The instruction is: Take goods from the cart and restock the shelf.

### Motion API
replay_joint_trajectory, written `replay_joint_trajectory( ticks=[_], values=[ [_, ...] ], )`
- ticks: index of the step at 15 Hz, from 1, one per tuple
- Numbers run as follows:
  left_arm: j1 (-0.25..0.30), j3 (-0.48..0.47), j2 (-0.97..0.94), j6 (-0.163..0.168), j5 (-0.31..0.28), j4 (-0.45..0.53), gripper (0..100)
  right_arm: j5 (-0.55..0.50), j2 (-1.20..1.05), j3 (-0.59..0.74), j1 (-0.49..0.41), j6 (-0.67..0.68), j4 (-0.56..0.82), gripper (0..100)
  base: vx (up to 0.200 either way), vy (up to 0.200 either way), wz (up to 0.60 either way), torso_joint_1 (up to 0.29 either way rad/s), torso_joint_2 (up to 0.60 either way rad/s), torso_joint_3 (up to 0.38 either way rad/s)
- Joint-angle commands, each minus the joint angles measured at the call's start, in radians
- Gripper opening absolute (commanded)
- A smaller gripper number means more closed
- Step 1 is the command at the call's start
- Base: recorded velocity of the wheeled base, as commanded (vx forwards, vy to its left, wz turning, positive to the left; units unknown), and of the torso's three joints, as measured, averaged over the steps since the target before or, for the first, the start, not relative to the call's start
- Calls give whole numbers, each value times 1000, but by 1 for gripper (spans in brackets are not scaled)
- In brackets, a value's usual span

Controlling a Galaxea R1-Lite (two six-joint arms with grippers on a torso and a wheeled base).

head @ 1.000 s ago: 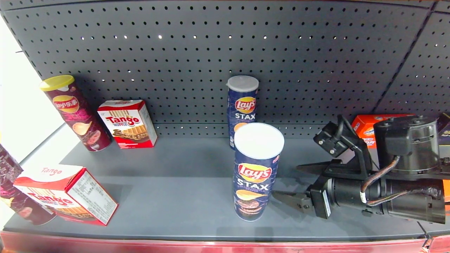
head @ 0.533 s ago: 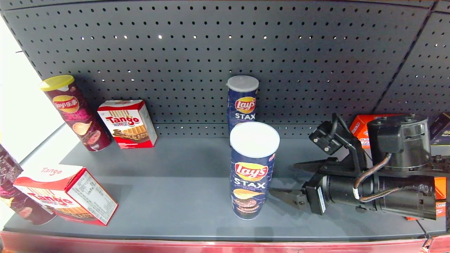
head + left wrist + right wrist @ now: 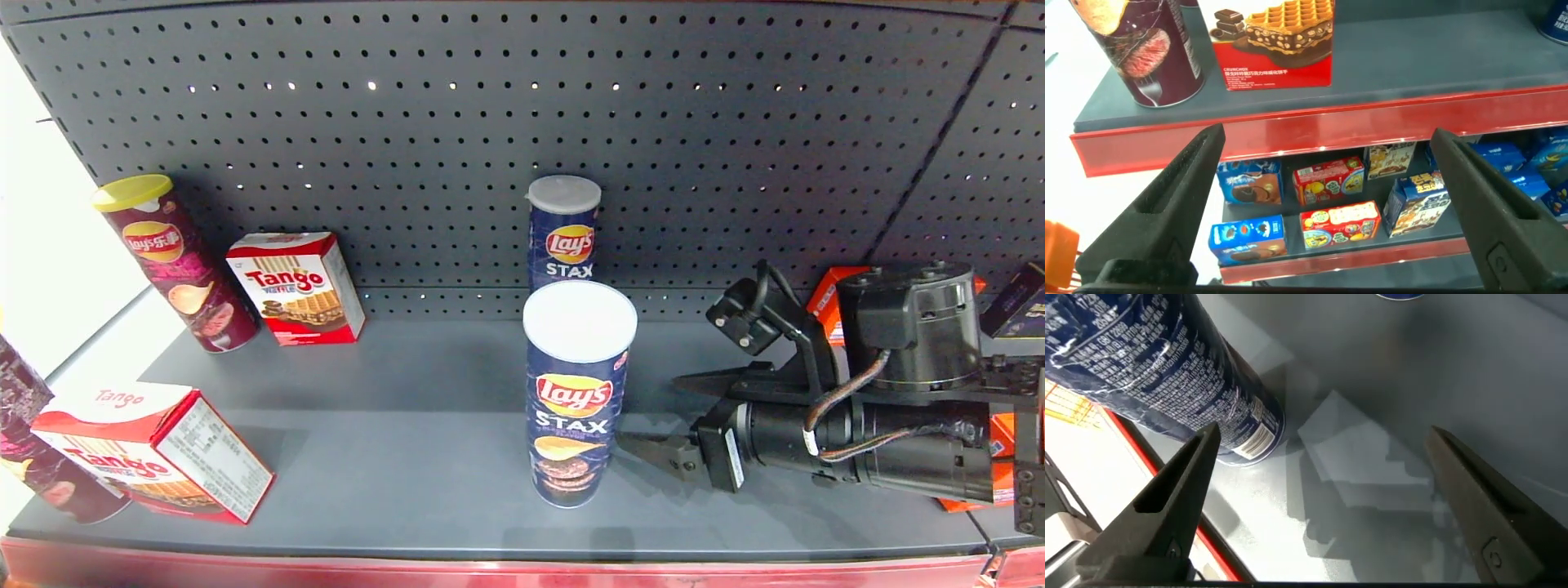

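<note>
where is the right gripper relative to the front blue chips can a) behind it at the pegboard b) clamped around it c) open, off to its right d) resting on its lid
c: the right gripper is level with the shelf, fingers spread, to the right of the front blue can, not around it or on top of it.

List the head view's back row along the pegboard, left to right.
maroon chip can with yellow lid → upright red-and-white wafer box → navy chip can with grey lid → orange box → dark purple box at the edge
</note>
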Motion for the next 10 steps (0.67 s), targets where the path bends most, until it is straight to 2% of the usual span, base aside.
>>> replay_joint_trajectory(
  ticks=[1, 6, 10],
  values=[
    [0, 0, 2, 0, 0, 0, 100, 0, -1, 0, 2, -1, 0, 100, 0, 0, 0, 0, 0, 0],
    [0, 0, 2, -2, 0, 0, 100, -6, -27, 12, -20, 1, -2, 100, 0, 0, 0, 0, 0, 0],
    [0, 0, 2, 1, 0, 0, 100, -14, -188, -3, -209, 7, -29, 100, 0, 0, 0, 0, 0, 0]
  ],
)
